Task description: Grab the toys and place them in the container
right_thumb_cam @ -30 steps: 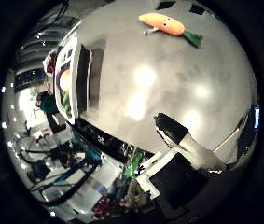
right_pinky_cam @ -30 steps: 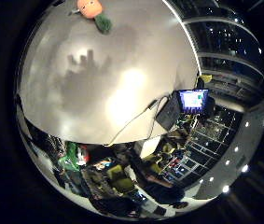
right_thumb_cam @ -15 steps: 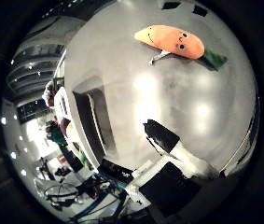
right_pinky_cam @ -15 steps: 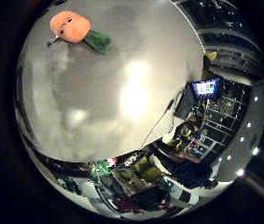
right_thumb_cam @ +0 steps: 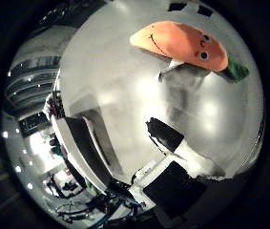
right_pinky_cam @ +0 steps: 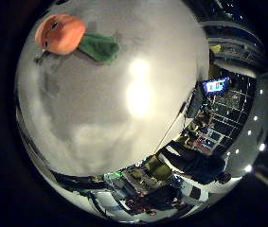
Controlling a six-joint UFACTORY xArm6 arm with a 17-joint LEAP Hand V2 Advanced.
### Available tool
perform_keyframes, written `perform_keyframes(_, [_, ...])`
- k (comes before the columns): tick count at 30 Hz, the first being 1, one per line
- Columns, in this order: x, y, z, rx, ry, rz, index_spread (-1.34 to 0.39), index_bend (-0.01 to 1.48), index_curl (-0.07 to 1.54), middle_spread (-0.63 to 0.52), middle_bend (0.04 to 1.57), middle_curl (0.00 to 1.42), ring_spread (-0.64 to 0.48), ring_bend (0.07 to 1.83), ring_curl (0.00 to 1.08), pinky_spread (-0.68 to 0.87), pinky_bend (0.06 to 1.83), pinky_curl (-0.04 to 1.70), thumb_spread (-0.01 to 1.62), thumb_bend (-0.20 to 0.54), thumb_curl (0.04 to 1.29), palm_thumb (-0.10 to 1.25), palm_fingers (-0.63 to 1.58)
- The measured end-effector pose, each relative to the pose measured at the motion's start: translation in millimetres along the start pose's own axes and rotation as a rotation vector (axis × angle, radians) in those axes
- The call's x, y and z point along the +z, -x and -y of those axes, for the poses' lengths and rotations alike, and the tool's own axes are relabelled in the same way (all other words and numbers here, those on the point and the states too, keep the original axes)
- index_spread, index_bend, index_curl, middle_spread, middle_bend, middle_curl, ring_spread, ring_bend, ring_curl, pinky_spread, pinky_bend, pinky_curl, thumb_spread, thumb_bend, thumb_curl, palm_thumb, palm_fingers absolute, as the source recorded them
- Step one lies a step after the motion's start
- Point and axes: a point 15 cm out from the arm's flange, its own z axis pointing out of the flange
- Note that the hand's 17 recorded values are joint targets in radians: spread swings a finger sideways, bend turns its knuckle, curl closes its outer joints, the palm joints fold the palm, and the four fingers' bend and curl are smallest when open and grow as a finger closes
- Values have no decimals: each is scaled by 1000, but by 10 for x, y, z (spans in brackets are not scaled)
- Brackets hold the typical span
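Observation:
An orange plush carrot with a face and green leaves lies on the white table point(right_thumb_cam: 135, 105). It shows in the thumb side view point(right_thumb_cam: 177, 43) and in the little finger side view point(right_pinky_cam: 62, 33). It is fairly close to the palm. My right hand point(right_thumb_cam: 177, 153) shows as a black and white part reaching in from the edge of the thumb side view. It is straight and hangs over the table, away from the carrot. The container point(right_thumb_cam: 82, 153), a shallow pale tray, sits at the table's edge, well away from the carrot.
Beyond the table's edge is a cluttered room with a lit screen point(right_pinky_cam: 216, 85), shelves and equipment. A bright ceiling light reflects off the tabletop point(right_pinky_cam: 138, 95).
The whole picture has shifted in both views: the palm has moved closer to the carrot, which now looks larger. The carrot itself has not moved on the table.

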Motion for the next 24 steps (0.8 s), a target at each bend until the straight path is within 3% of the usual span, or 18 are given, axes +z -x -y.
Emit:
perform_keyframes(4, [104, -106, 39, 17, -7, 3, -260, 157, 273, -10, 343, 355, 31, 572, 272, 287, 352, 262, 1050, -18, 368, 688, 591])
perform_keyframes(6, [128, -180, 32, 25, -4, 4, -320, 147, 249, -85, 429, 379, -103, 790, 321, 85, 463, 262, 1041, -15, 371, 716, 997])
perform_keyframes(8, [130, -213, 26, 26, -3, 4, -358, 169, 262, -136, 479, 406, -174, 855, 362, -90, 577, 295, 1030, -14, 375, 744, 1127])
perform_keyframes(9, [126, -261, 19, 31, -3, 3, -384, 273, 308, -163, 583, 447, -200, 886, 388, -203, 662, 330, 1012, 14, 390, 808, 1417])
perform_keyframes(11, [101, -362, 8, 38, -6, 0, -407, 425, 374, -191, 720, 499, -226, 972, 427, -327, 764, 375, 973, 7, 413, 877, 1449])
perform_keyframes(14, [-65, -500, -57, 31, -7, 1, -397, 583, 465, -187, 879, 559, -226, 1086, 472, -375, 909, 440, 852, -14, 475, 935, 1409])
perform_keyframes(20, [-507, -700, -514, -29, 85, 20, -345, 866, 639, -154, 1128, 646, -210, 1234, 541, -343, 1123, 573, 620, -19, 623, 1001, 1241])
perform_keyframes(24, [-1025, -911, -735, -54, 45, 25, -323, 938, 691, -147, 1202, 668, -211, 1279, 570, -318, 1158, 619, 563, -19, 682, 1015, 1182])
